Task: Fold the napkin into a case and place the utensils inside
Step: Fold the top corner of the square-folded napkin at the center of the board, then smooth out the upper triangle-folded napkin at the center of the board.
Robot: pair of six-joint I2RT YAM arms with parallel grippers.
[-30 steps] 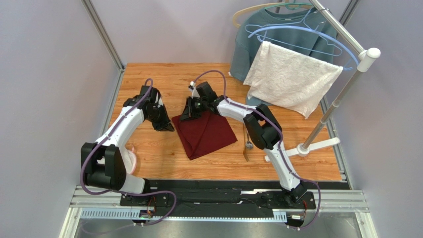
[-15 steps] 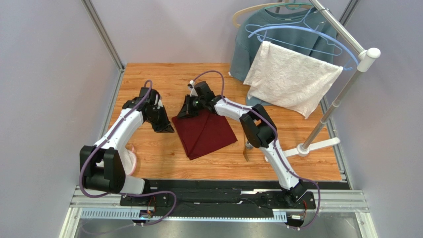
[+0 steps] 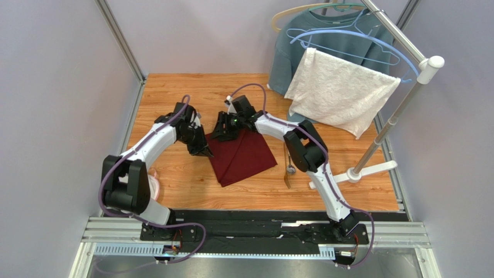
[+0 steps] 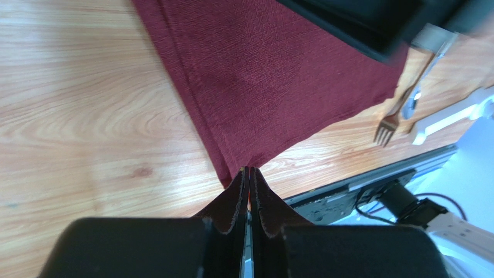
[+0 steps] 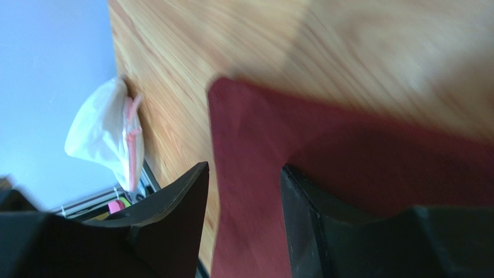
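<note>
Table: a wooden table (image 3: 174, 92) with both arms reaching out from its near edge.
Napkin: the dark red napkin (image 3: 242, 157) lies flat and folded near the middle of the table, turned so that one corner points at the near edge and another at the far edge.
Spoon: the silver spoon (image 4: 413, 99) lies on the wood just off the napkin's right corner, apart from the cloth.
Fork: the fork (image 4: 387, 123) lies beside the spoon, its prongs toward the near edge.
Left gripper: the left gripper (image 4: 248, 174) is at the napkin's left hem, tips held above the cloth edge. Its jaws are pressed together; no cloth is caught between them.
Right gripper: the right gripper (image 5: 243, 174) is low over the napkin's far corner. Its jaws are spread, with the cloth showing in the gap and nothing pinched.
Towel: a white towel (image 3: 342, 92) hangs from a rack (image 3: 400, 43) over the far right corner.
Sweatshirt: a grey-blue sweatshirt (image 3: 290, 49) hangs behind the towel.
Bag: a white and pink bag (image 5: 107, 139) sits at the left edge near the left arm, partly hidden.
</note>
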